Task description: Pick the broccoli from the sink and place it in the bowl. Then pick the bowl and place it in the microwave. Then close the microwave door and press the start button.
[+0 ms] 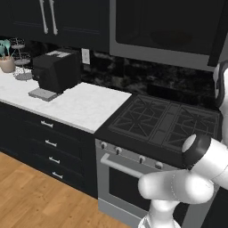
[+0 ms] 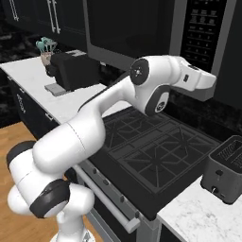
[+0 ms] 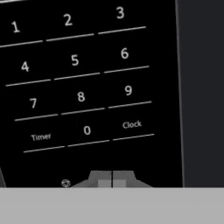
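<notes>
While the white arm's two-finger gripper (image 3: 112, 178), fingertips pressed together and holding nothing, hovers right at the black keypad panel (image 3: 87, 78) of the dark-glass, grey-framed microwave (image 2: 142, 33), below the 0 key (image 3: 87, 130), no start button is readable.

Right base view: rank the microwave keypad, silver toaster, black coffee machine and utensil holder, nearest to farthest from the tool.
1. Dark microwave keypad panel with white lettering: directly in front of the shut tool, upper right.
2. Silver two-slot toaster: below the tool, on the right counter.
3. Boxy black coffee machine: far left counter.
4. Beige utensil holder with teal utensils: just beyond the coffee machine, farthest left.
</notes>
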You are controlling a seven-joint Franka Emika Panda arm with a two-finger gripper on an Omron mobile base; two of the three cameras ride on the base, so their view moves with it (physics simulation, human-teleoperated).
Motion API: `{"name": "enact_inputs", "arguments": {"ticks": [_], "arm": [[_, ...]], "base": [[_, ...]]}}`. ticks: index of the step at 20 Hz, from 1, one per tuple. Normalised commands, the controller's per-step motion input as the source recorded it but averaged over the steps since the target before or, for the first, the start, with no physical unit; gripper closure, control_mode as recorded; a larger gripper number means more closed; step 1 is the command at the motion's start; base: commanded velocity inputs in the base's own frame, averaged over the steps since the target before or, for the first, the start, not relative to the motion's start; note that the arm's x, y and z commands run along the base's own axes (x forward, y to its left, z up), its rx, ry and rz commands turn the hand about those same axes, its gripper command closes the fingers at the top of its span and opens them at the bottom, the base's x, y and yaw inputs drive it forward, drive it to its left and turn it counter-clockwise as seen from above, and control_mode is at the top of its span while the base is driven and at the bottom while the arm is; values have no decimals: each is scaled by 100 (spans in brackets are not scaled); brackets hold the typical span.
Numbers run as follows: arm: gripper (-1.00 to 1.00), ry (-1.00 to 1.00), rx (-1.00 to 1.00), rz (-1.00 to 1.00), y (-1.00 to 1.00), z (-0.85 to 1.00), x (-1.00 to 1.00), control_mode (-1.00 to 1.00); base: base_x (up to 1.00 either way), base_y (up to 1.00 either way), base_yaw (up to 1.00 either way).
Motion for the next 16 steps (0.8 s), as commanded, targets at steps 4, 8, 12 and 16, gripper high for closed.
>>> {"name": "enact_inputs", "arguments": {"ticks": [4,8,12,16], "arm": [[100,0,2,5,-32,-3,14,-100],[100,-3,11,13,-15,-19,18,-100],[100,-15,11,7,3,-4,-25,-100],[100,-27,3,0,34,3,-87,-100]], "base": [[0,0,0],[0,0,0],[0,0,0],[0,0,0]]}}
